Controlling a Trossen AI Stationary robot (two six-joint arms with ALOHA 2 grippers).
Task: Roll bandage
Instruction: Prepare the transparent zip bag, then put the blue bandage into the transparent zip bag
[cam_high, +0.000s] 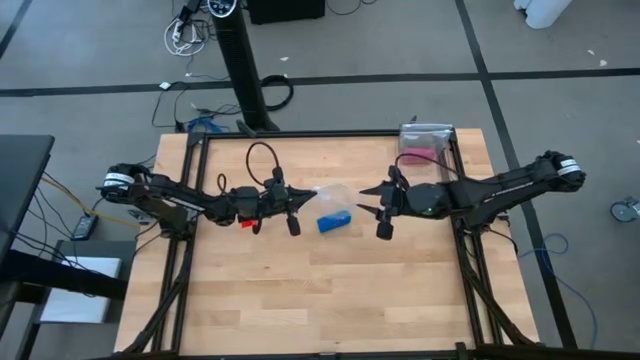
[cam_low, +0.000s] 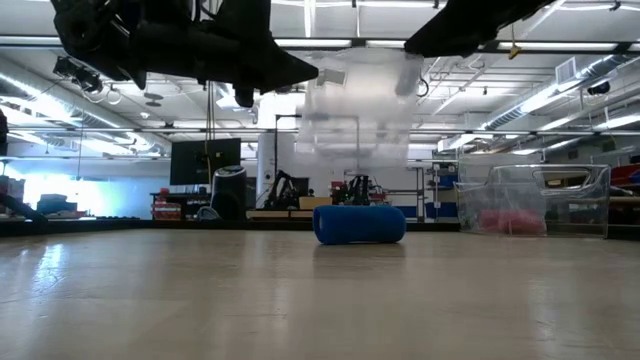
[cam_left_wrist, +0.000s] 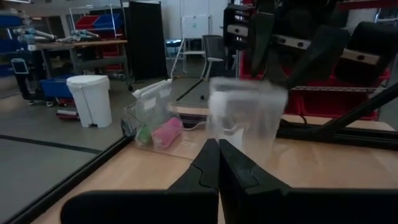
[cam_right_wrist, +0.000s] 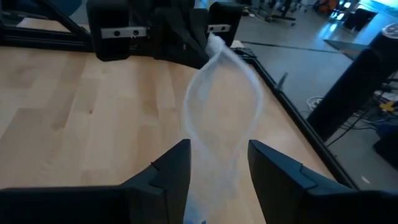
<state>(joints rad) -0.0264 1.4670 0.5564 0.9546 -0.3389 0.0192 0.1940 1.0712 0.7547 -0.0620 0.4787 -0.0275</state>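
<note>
Both arms reach in over the middle of the bench (cam_high: 330, 290), their grippers facing each other with a clear plastic bag (cam_high: 335, 193) hanging between them above the wood.

The left gripper (cam_high: 303, 196) is pinched fully together; in its wrist view the two fingers (cam_left_wrist: 205, 168) meet with no gap, and the bag (cam_left_wrist: 245, 118) rises just beyond their tips. They appear to clamp the bag's edge, though the exact contact is hidden behind the fingers.

The right gripper (cam_high: 366, 197) stands partly spread. In its wrist view the fingers (cam_right_wrist: 171, 168) are well apart, and the bag (cam_right_wrist: 221, 106) passes between them as an open loop, its mouth gaping. Whether either finger touches the plastic cannot be told.

The bandage (cam_high: 334, 221) is a short blue roll lying on its side on the bench, below the bag and between the two grippers, slightly nearer the front edge than either. Neither gripper touches it. In the low view the bandage (cam_low: 360, 224) rests flat on the wood with the bag (cam_low: 355, 110) floating above it, clear of it.

Behind the right gripper, at the bench's far corner, sits a clear zip-top bag (cam_high: 427, 140) holding a pink roll (cam_high: 419, 153).
</note>
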